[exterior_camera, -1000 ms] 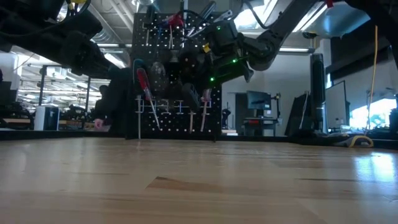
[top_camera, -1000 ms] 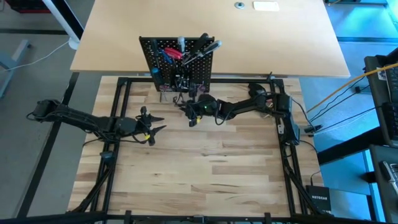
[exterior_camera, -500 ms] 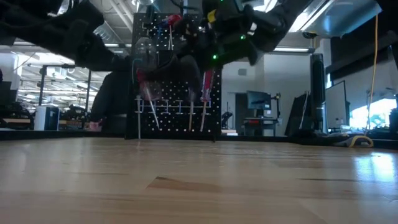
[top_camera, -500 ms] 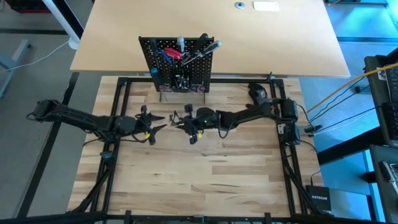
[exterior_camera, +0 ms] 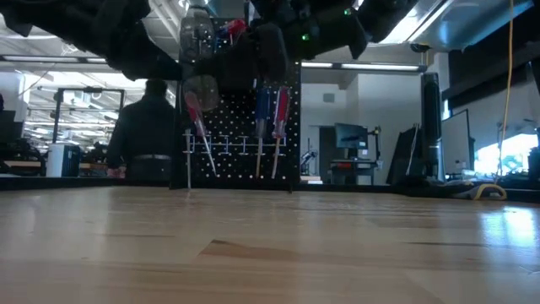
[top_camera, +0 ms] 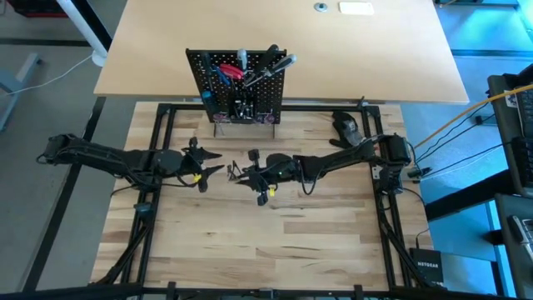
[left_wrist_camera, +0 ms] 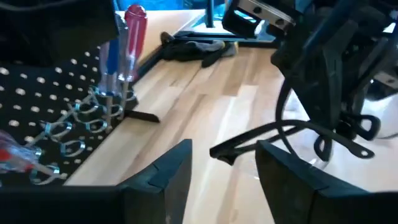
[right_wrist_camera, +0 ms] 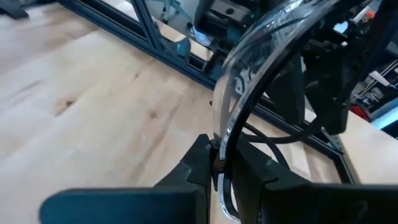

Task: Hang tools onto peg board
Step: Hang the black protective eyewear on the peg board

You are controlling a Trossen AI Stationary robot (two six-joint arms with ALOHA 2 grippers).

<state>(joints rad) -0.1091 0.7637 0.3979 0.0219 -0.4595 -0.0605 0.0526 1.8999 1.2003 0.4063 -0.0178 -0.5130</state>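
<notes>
Now we pinch clear safety glasses (right_wrist_camera: 261,68) in our right gripper (right_wrist_camera: 225,163), offering them to the spread-fingered, empty left gripper (left_wrist_camera: 217,168); next, that one grasps.

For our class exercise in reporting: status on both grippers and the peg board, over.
Right gripper shut on clear glasses, mid-table. Left gripper open, facing them. Peg board behind, screwdrivers hung. Nothing seen in the way.

Pale wood tabletop (top_camera: 283,242), matt; black perforated metal peg board (top_camera: 240,83).
</notes>
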